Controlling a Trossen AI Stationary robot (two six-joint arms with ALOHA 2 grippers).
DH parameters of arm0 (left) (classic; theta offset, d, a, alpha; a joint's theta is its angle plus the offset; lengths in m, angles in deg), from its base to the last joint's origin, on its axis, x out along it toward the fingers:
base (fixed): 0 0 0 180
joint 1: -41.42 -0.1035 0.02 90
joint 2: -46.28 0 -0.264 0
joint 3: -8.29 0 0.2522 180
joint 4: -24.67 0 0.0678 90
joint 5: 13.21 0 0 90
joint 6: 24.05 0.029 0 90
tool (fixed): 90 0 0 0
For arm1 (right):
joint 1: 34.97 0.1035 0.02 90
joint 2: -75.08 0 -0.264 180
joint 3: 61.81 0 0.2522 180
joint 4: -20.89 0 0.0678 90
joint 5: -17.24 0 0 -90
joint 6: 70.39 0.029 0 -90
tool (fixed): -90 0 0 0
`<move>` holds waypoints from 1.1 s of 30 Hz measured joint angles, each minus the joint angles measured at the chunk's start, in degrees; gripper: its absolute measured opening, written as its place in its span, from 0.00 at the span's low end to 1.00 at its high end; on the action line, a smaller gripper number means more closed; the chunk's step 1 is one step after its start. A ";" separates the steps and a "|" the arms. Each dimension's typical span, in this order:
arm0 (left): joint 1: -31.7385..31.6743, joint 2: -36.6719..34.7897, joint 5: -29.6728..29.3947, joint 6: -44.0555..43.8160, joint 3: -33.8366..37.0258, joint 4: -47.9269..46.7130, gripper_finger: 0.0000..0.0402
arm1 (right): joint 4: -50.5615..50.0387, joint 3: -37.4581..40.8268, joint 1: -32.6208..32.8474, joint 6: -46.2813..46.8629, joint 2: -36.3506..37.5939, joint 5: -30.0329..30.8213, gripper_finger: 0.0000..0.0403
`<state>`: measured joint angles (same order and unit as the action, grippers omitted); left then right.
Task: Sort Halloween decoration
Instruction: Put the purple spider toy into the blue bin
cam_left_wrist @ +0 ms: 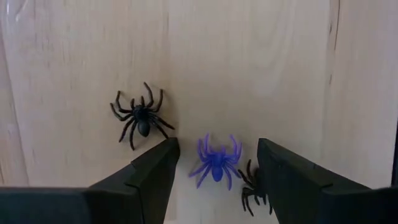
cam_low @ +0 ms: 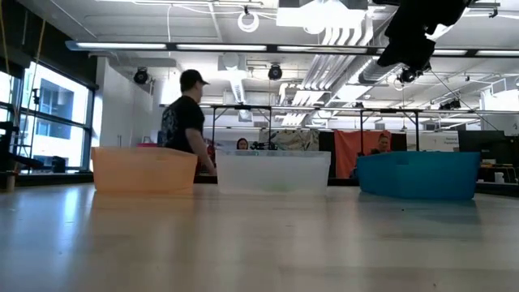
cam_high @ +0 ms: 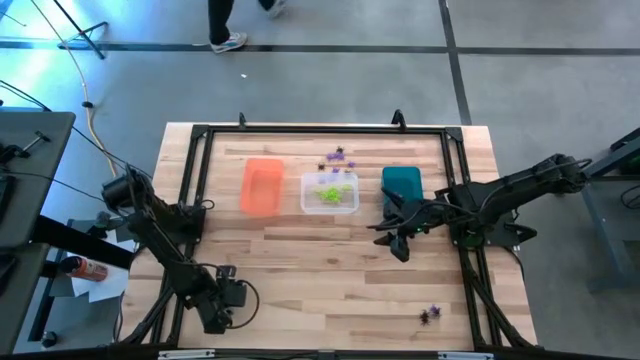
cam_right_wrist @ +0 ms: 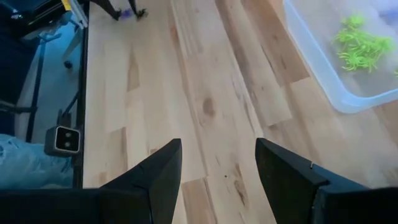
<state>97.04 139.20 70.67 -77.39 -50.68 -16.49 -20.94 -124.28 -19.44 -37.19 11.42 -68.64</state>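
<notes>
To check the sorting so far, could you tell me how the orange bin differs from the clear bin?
The orange bin is tinted and looks empty; the clear bin is see-through and holds lime green spiders. The orange bin stands at the row's left end, the clear bin in its middle. Both are open rectangular bins.

Three bins stand in a row toward twelve o'clock: orange bin, clear bin, teal bin. Bare table lies open toward six, spiders at five.

Both pincers open, empty
</notes>
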 joint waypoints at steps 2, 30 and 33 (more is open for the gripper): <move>0.00 0.00 -0.14 0.02 0.51 0.31 0.51 | 0.00 0.00 0.00 -0.01 0.00 0.41 0.49; -2.73 -23.89 3.56 -5.75 1.42 -11.16 0.00 | -0.42 0.02 -0.16 -2.16 -0.04 4.94 0.49; -1.25 -22.89 6.24 -9.19 1.36 -7.38 0.00 | -0.42 0.02 -0.15 -2.15 -0.04 4.94 0.49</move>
<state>95.78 116.31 76.92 -86.58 -49.32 -23.87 -21.36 -124.26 -19.59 -39.34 11.38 -63.70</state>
